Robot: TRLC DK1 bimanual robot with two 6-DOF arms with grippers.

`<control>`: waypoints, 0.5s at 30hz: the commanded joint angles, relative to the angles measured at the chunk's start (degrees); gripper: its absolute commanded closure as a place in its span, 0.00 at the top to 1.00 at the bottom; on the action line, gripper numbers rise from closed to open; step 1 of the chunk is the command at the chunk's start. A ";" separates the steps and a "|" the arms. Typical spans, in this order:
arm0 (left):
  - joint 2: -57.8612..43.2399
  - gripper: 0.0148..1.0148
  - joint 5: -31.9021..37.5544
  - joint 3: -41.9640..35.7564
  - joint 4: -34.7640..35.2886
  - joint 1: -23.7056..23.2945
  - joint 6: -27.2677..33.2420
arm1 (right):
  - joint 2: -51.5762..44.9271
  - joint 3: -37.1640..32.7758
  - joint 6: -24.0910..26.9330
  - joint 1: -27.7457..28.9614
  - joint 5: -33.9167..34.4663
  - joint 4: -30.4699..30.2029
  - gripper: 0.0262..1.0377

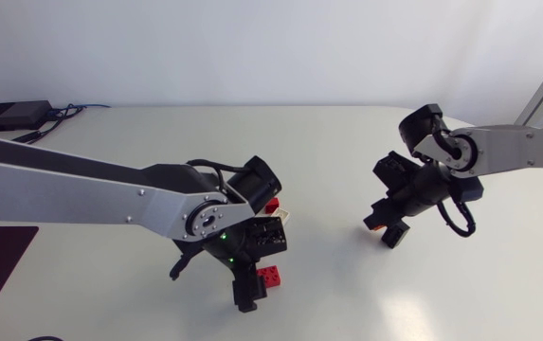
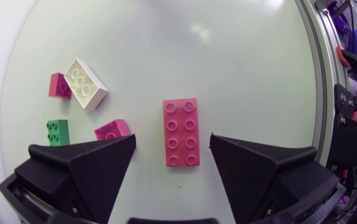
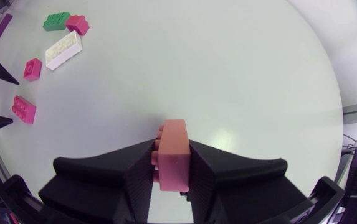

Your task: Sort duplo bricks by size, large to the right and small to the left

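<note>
Straddling long pink brick (image 2: 180, 132), left gripper (image 2: 172, 149) fingers apart: lower squarely, then close. Right gripper (image 3: 171, 163) fingers clamped on salmon brick (image 3: 175, 140): release gently, bench (image 3: 240, 74) right.

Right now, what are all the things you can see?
table: 1, white, under everything
long brick: 1, pink, flat between the fingers of the left gripper
white brick: 1, white, ahead of that gripper
small bricks: 2, magenta, that one beside the white brick, the other close to the gripper
green brick: 1, green, near the magenta ones
held brick: 1, pink, in the right gripper
black box: 1, black, far table corner
left gripper: 1, black, open
right gripper: 1, black, shut on the held brick
</note>
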State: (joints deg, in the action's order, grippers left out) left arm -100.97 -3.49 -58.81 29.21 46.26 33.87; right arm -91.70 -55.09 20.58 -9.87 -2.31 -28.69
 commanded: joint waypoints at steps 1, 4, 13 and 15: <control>-2.13 0.79 0.94 0.89 0.93 0.32 1.55 | -2.08 1.30 1.75 -0.77 1.60 0.83 0.19; -2.83 0.79 1.38 0.80 1.20 0.50 1.82 | -2.78 1.39 2.19 -1.29 2.22 0.83 0.20; -5.03 0.57 1.38 0.53 1.29 1.29 1.82 | -2.25 0.95 2.19 -2.44 3.18 0.56 0.79; -5.82 0.50 1.38 0.62 1.29 1.46 1.82 | -1.11 0.95 2.27 -2.52 3.18 0.21 0.90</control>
State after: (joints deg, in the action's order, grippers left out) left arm -104.90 -2.52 -58.81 29.82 47.11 34.92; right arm -93.38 -55.00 21.93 -11.97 0.47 -28.10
